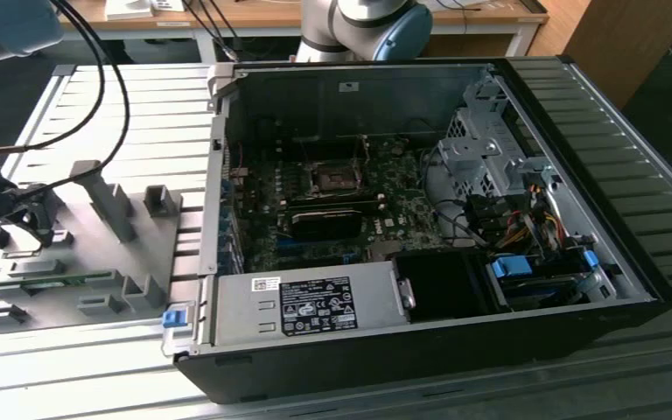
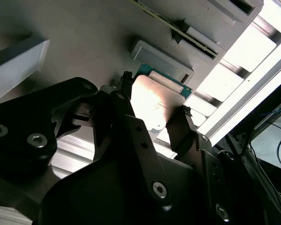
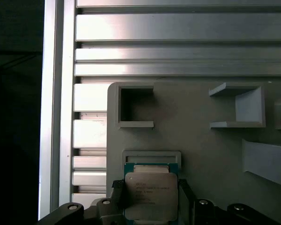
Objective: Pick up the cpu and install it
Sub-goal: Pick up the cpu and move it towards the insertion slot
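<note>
Exterior view: an open computer case sits mid-frame on the slotted metal surface. The dark socket on its board looks unfilled. The grey fixture lies at 9 o'clock from the case. The end effector is down low over the fixture's outer end, further toward 9 o'clock and well apart from the socket.

Second wrist view: the cpu lies flat on the fixture with its shiny lid up. It is between the two black fingers. The end effector looks to be pinching it across two opposite edges, with contact on both sides.

First wrist view: same hold, with the end effector astride the cpu. One free cpu edge butts against a grey lip of the fixture. The cpu looks seated in its nest, not yet lifted.

Handling, as a judgement: the cpu is light, thin and stiff. The metal lid is slick, so the thin rim edges are the place to hold. The underside contacts are likely fragile, so keep it level, use modest squeeze and avoid scraping it on the lip.
</note>
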`<state>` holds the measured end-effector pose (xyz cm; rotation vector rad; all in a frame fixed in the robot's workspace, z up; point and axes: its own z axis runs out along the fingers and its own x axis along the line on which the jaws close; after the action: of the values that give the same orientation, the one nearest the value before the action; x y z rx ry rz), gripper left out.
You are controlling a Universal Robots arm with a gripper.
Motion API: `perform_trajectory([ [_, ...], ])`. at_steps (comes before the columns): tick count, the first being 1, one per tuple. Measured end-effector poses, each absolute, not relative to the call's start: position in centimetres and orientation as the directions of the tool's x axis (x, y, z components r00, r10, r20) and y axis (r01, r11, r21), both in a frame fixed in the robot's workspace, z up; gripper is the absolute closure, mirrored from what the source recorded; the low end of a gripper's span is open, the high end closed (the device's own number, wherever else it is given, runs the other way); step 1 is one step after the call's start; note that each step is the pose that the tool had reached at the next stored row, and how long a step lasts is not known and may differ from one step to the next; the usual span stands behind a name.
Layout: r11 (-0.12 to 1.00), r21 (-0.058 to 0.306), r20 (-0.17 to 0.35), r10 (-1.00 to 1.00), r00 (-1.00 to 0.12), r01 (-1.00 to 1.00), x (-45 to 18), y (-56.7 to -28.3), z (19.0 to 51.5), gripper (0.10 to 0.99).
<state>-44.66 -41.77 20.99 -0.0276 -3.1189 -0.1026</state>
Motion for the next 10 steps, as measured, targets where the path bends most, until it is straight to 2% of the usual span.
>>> perform_trajectory([
  [10, 0.998, 0.066, 0.021, 0.017, -1.000, 0.018, -44.66, -41.77, 21.79, 0.541],
])
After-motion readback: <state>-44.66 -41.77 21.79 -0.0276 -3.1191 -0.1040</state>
